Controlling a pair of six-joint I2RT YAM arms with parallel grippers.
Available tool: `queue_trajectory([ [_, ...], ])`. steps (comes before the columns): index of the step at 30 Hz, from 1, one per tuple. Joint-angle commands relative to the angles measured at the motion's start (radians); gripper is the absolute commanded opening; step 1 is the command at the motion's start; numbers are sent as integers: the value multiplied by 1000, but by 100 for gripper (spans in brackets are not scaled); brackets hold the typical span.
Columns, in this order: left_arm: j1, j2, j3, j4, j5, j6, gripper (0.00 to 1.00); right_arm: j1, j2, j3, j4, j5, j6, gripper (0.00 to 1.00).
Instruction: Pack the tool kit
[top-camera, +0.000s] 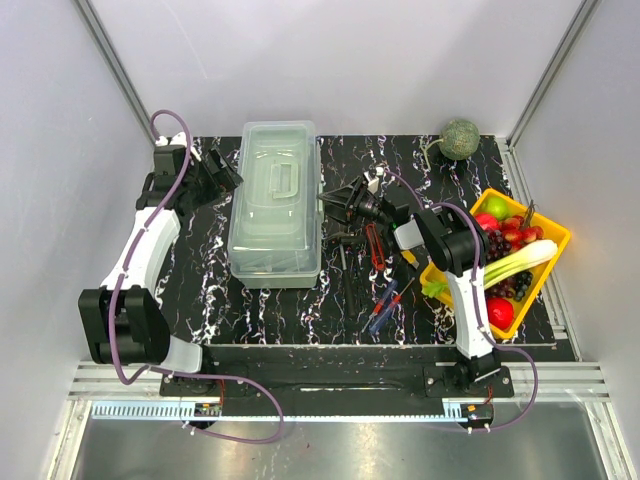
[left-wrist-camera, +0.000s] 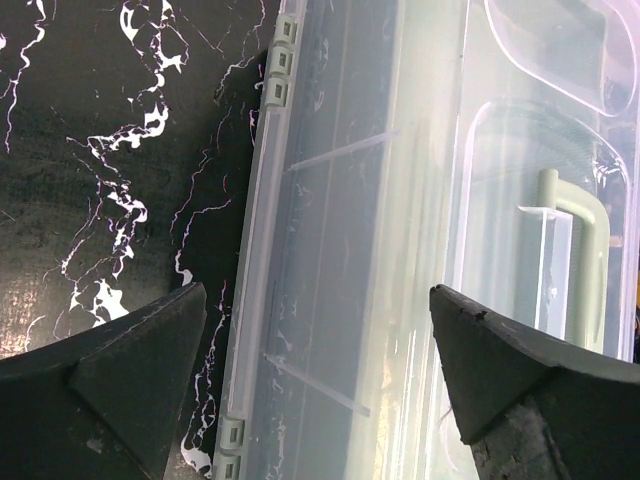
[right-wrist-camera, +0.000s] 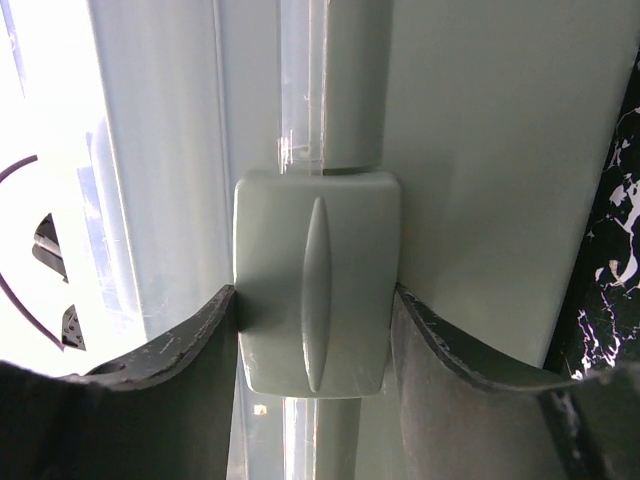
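Note:
The tool kit's pale grey-green toolbox (top-camera: 275, 200) lies shut under its clear lid (left-wrist-camera: 400, 250) on the left half of the mat. My left gripper (top-camera: 222, 172) hovers at its left side, jaws wide open and empty (left-wrist-camera: 315, 340) over the lid's hinged edge. My right gripper (top-camera: 335, 200) is at the box's right side. Its fingers (right-wrist-camera: 190, 340) press on both sides of the grey-green latch (right-wrist-camera: 316, 290). Loose tools lie right of the box: red pliers (top-camera: 376, 247), a dark tool (top-camera: 345, 255), and red and blue screwdrivers (top-camera: 385, 305).
A yellow tray (top-camera: 548, 232) of fruit and vegetables stands at the right edge of the mat. A green melon (top-camera: 460, 139) sits at the back right corner. White walls enclose the mat on three sides.

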Motion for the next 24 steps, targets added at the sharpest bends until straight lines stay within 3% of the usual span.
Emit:
queue_trajectory([
  [1,-92,44,-14,-113,160,10,99,83,-70,45,238,-97,3,19],
  [5,-94,44,-11,-136,103,16,99,83,-162,-3,-13,-44,-154,14],
  [13,-97,49,-3,-167,19,16,99,83,-263,-6,-300,45,-260,2],
  [18,-98,49,0,-179,-16,16,99,83,-291,6,-437,86,-310,0],
  [21,-98,49,3,-189,-38,13,99,82,-303,-7,-436,104,-311,1],
  [24,-97,44,3,-193,-59,1,99,79,-300,-47,-298,106,-230,1],
])
